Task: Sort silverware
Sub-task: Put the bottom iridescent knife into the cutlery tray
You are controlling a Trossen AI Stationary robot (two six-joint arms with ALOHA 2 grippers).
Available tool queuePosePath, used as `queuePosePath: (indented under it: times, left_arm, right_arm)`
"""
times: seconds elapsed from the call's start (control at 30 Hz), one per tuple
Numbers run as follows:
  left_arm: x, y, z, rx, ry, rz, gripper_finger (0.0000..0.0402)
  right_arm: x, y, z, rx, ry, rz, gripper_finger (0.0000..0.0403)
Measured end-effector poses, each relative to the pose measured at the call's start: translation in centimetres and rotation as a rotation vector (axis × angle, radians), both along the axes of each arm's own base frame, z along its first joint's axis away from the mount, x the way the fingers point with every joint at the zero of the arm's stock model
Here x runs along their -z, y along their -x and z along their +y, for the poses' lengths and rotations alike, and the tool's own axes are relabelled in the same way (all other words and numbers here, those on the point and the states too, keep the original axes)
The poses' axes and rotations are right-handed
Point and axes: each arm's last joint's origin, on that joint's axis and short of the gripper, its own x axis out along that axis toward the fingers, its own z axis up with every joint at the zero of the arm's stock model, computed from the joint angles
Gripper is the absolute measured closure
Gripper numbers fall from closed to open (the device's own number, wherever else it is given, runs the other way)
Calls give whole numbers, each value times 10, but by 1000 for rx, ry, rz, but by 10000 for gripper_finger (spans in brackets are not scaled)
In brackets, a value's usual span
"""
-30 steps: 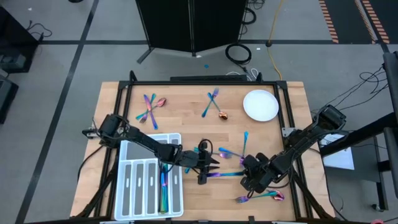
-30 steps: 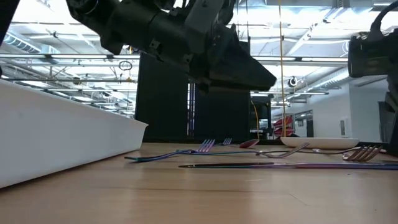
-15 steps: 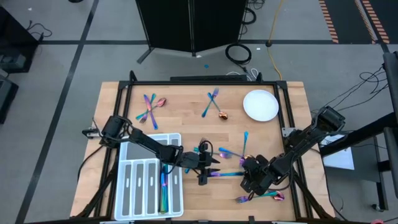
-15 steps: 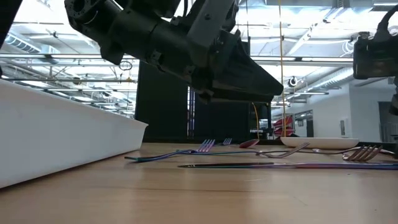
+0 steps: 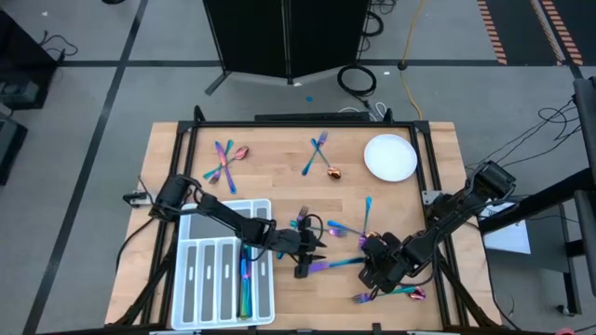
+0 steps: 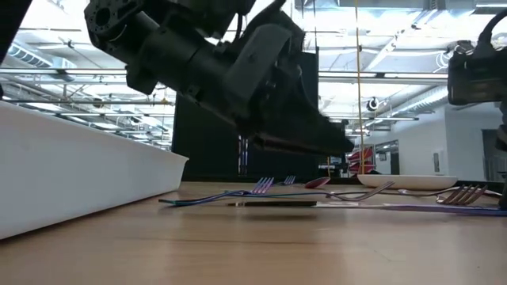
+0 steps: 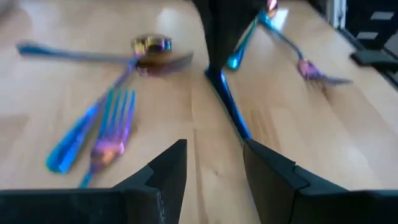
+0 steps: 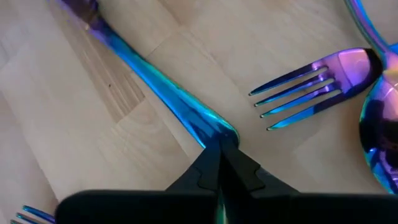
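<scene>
A slim rainbow knife [image 5: 333, 264] lies between my two grippers near the table's near middle. My right gripper [image 5: 369, 264] is shut on the knife's teal right end. My left gripper [image 5: 311, 259] hangs low over the knife's purple left end, fingers open. In the left wrist view the blue blade [image 7: 229, 106] runs out ahead of the open left gripper [image 7: 214, 149] toward the right gripper. Other forks and spoons lie scattered: one group [image 5: 223, 162] at the far left, one group [image 5: 319, 153] at the far middle, one group [image 5: 384, 294] by the near edge. My right gripper [image 8: 219, 148] pinches the rounded teal end of the knife [image 8: 210, 132] between its two shut fingertips. The knife runs off at a slant from the fingers, toward the upper left of the right wrist view. Whether that end is lifted off the table, I cannot tell.
A white compartmented tray [image 5: 200, 279] sits at the near left, with several pieces in one slot [image 5: 245, 285]. A round white plate [image 5: 389, 156] stands at the far right. A fork [image 8: 311, 87] and a spoon bowl [image 8: 379, 143] lie close beside the right gripper.
My left gripper has come down toward the table and the knife's left end, moving slightly toward the near edge, with its fingers staying open. My right gripper has stayed where it was.
</scene>
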Motion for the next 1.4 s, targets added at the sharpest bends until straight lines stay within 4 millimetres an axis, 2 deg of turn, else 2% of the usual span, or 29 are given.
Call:
queuePosePath:
  times: [0.3,0.43,0.63,0.77,0.9,1.07,1.17,1.4]
  left_arm:
    - [-2,-1,-2,41,39,-23,243]
    - [8,-3,-1,41,31,-17,243]
    - [23,-28,-9,80,-44,-32,229]
    - [9,-46,-15,109,-130,-76,199]
    - [3,-53,-17,138,-220,-19,176]
    - [3,-56,-5,140,-189,173,171]
    - [7,-54,0,130,-192,199,171]
    - [9,-54,0,139,-187,211,171]
  right_arm:
    - [3,0,1,13,-29,23,403]
    - [4,0,2,4,-45,34,403]
    - [5,0,2,0,-48,34,403]
    - [5,0,2,0,-47,33,403]
    - [5,1,3,-3,-45,35,403]
    - [5,1,3,-12,-40,36,403]
    - [5,1,3,-20,-36,35,403]
    - [5,1,2,-22,-32,35,403]
